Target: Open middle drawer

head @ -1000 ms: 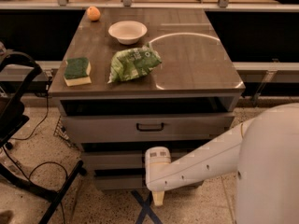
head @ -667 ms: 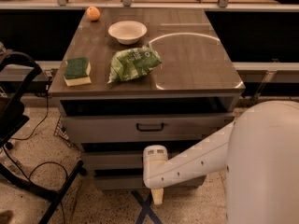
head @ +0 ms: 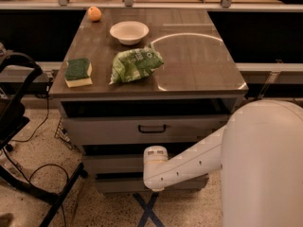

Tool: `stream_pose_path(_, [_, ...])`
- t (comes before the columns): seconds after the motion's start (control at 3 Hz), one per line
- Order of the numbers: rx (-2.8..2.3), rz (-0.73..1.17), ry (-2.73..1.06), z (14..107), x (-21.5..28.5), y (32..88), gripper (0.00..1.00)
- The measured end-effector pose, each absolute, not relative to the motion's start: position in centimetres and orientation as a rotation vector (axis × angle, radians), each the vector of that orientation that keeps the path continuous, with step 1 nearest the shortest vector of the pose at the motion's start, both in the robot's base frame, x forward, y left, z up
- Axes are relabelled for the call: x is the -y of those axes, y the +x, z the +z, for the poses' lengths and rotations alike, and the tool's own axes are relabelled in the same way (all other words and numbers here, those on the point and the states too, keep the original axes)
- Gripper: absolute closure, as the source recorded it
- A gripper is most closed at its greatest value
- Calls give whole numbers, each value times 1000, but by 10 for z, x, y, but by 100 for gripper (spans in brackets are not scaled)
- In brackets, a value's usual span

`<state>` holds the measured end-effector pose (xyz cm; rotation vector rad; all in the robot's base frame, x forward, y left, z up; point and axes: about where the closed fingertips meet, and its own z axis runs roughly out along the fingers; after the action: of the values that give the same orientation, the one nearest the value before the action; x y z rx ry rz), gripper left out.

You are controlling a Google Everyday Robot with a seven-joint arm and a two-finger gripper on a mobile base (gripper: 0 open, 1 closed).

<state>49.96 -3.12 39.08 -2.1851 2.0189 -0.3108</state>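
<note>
A speckled stone floor (head: pixel 28 193) lies under a grey cabinet (head: pixel 199 79) that stands before a dark wall. The white body of the robot (head: pixel 265 164) fills the lower right corner, and its arm (head: pixel 194 162) reaches to the left, across the cabinet front. There are three drawers. The top drawer (head: pixel 104 129) has a black bar handle (head: pixel 152 128). Under it is the middle drawer (head: pixel 113 163), and it looks closed, its front in line with the lowest drawer (head: pixel 118 183). The gripper (head: pixel 155 156) is at the centre of the middle drawer front, where the arm's end covers it, so I cannot tell if it is apart or together. On the cabinet top lie a green chip bag (head: pixel 136 65), a white bowl (head: pixel 129 32), a green and yellow sponge (head: pixel 78 72) and an orange (head: pixel 94 13)
</note>
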Motion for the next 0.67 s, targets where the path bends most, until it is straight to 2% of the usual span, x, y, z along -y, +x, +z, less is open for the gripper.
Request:
stream_pose_path(0.33, [-2020,-310,-2186,391,31,499,72])
stream_pose_path(0.67, [-2021,-309,-2187,393,32,499,100])
